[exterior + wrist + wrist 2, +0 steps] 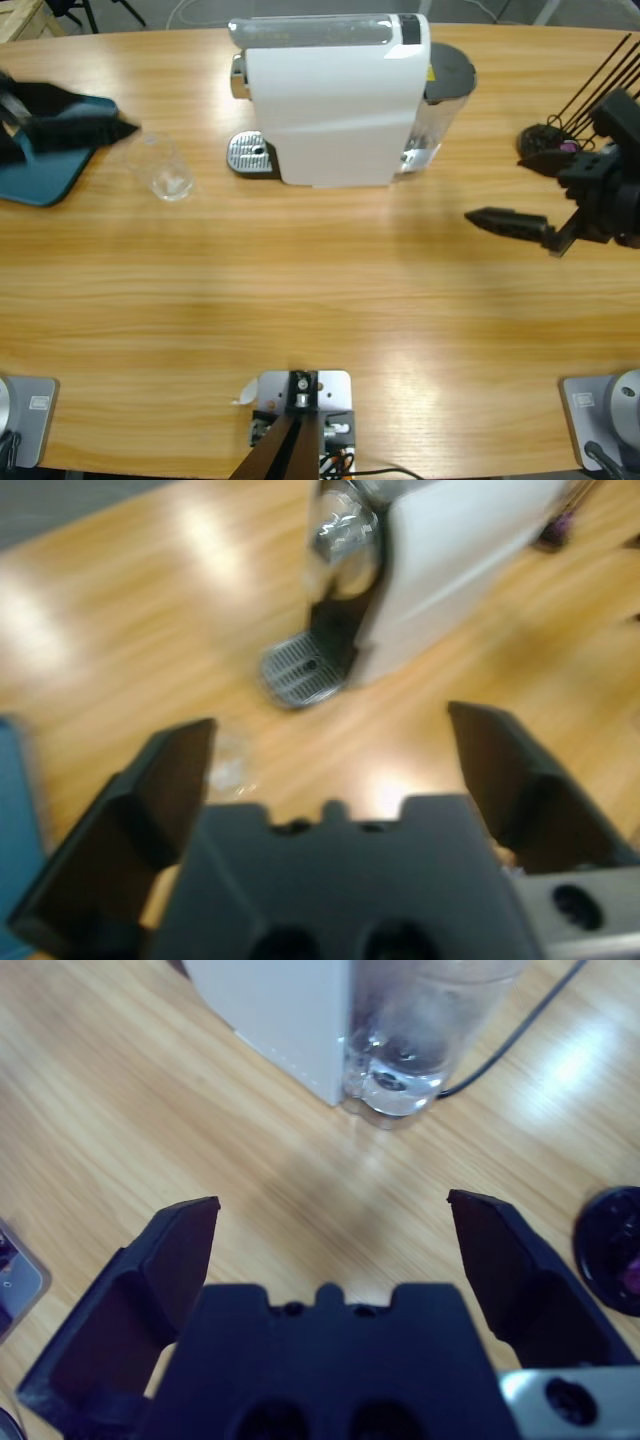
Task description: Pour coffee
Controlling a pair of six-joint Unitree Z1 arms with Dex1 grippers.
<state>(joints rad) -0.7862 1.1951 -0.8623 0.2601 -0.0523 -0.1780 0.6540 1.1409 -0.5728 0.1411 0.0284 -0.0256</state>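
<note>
Standing at the back middle of the counter [320, 330], one white coffee machine [335, 100] is the biggest thing here: bulky, rigid and not to be lifted. One chrome drip grate [250, 155] sits at its foot under the spout, and one clear water tank [410, 1040] is fixed at its far end. One blue tray [45, 150] lies at the counter's edge, partly under the left arm. One dark capsule holder [550, 145], with a purple capsule in it, stands by the right arm.

One small clear glass [165, 170] stands between tray and grate, upright and untouched. It looks light, hard, slippery and breakable, so I would grip it around its side wall, about mid-height, with gentle pressure and keep it level. Whether any coffee lies in its bottom I cannot tell; none shows elsewhere.

Both claws are spread wide and hold nothing: the left claw [330, 770] hovers just beside the glass, the right claw [335, 1250] over bare wood near the tank.
</note>
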